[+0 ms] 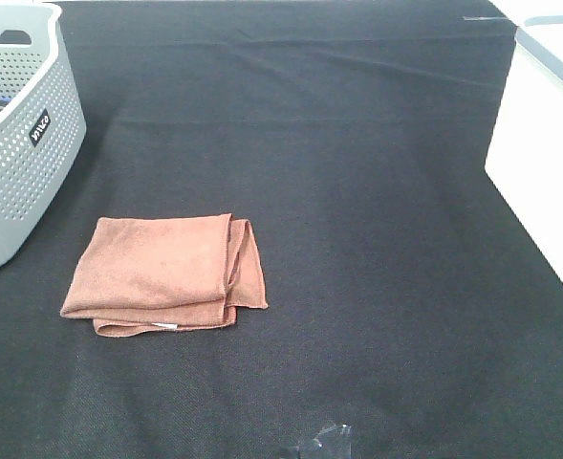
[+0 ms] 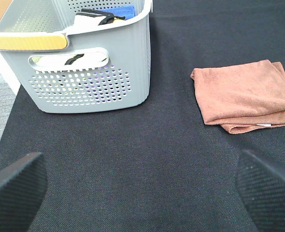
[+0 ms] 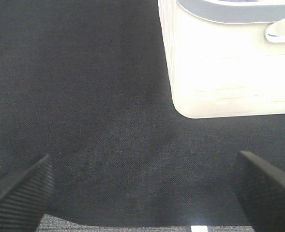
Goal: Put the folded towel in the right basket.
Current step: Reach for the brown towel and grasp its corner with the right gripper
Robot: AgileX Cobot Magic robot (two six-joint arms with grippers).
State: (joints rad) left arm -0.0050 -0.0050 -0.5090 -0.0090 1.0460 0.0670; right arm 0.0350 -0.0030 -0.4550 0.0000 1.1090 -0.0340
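A folded rust-brown towel point(image 1: 163, 273) lies flat on the black table cloth, left of centre in the high view. It also shows in the left wrist view point(image 2: 246, 95). A white basket point(image 1: 549, 143) stands at the right edge of the table; the right wrist view shows its wall point(image 3: 219, 72). My left gripper point(image 2: 142, 193) is open and empty, well short of the towel. My right gripper point(image 3: 142, 193) is open and empty, in front of the white basket. Neither arm shows in the high view.
A grey perforated basket point(image 1: 18, 143) stands at the far left; in the left wrist view point(image 2: 79, 72) it holds a blue cloth and other items. The black cloth point(image 1: 357, 239) covers the table between the baskets.
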